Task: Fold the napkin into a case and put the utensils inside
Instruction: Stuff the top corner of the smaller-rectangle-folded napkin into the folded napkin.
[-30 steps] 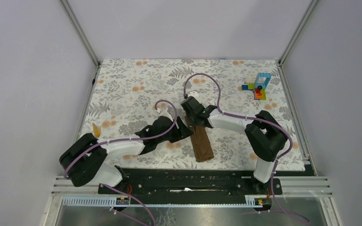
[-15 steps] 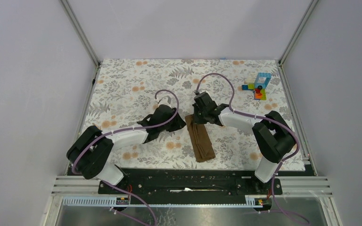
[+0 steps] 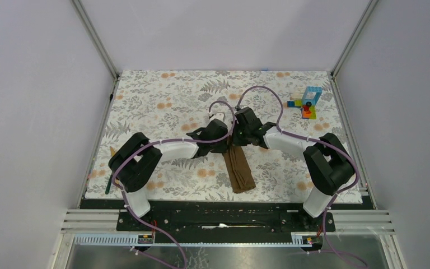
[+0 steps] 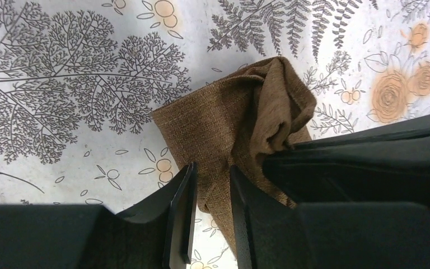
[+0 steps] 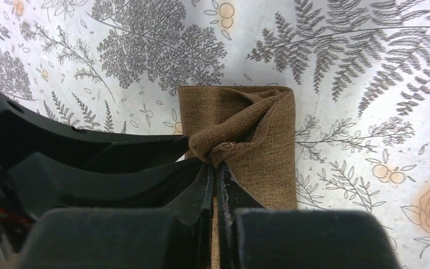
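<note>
The brown napkin (image 3: 239, 171) lies folded into a narrow strip on the floral cover, running from mid-table toward the near edge. Both grippers meet at its far end. My right gripper (image 5: 215, 167) is shut on a bunched corner of the napkin (image 5: 263, 134), lifting a fold. My left gripper (image 4: 211, 168) is partly open over the napkin's (image 4: 224, 117) side edge, and fabric shows in the narrow gap between its fingers. From above, the left gripper (image 3: 225, 144) and right gripper (image 3: 237, 138) sit side by side. One yellow-orange utensil (image 3: 113, 152) shows by the left edge, partly hidden by the left arm.
A small stack of colourful toy blocks (image 3: 307, 102) stands at the far right. The floral table cover (image 3: 162, 101) is bounded by metal frame rails on the left and right. The right gripper's black body (image 4: 369, 168) crowds the left wrist view.
The left arm swung right to the napkin's far end and its jaws narrowed over the fabric. The right gripper, still shut, shifted slightly right with the pinched corner.
</note>
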Robot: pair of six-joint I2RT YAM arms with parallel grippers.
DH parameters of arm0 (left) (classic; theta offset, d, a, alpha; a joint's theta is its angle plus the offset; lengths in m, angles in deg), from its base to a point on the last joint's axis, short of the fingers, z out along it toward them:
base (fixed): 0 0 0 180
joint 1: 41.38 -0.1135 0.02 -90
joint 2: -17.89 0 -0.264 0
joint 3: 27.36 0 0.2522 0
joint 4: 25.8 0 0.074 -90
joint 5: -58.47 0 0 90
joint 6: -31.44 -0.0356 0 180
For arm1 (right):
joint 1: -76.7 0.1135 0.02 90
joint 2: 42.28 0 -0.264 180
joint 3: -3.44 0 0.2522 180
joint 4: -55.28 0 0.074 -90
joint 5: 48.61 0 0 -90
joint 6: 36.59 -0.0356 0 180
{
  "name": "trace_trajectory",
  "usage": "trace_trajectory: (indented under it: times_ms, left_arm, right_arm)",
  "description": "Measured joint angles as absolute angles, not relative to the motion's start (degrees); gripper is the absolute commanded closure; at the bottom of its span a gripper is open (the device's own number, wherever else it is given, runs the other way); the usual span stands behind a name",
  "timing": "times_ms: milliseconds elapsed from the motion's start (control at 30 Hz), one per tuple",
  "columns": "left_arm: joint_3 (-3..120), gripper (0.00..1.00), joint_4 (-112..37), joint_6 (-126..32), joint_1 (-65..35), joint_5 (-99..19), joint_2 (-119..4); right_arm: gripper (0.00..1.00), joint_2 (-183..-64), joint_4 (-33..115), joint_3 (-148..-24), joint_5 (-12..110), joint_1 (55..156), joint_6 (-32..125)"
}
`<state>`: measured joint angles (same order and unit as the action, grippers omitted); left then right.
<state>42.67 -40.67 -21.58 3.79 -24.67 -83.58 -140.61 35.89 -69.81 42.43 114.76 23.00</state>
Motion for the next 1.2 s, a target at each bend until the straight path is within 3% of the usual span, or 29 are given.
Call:
trace_trajectory:
  times_ms: [400, 767, 1033, 1200]
  left_arm:
    - [47.7, 0.68, -47.5, -23.6, 6.9, -13.5, -86.3]
    - [50.1, 0.6, -48.2, -24.3, 7.4, -12.4, -88.0]
    - [50.5, 0.66, -48.1, -24.7, 7.9, -11.1, -88.4]
    - [50.5, 0.62, -48.1, -24.7, 7.9, -10.2, -88.4]
  right_arm:
    - [1.0, -139.5, 36.0, -69.5, 43.1, 113.5, 22.6]
    - [1.0, -139.6, 36.1, -69.5, 44.1, 113.4, 22.3]
    - [1.0, -139.5, 36.3, -69.5, 44.1, 113.4, 22.2]
    - [1.0, -139.5, 36.3, -69.5, 44.1, 113.4, 22.2]
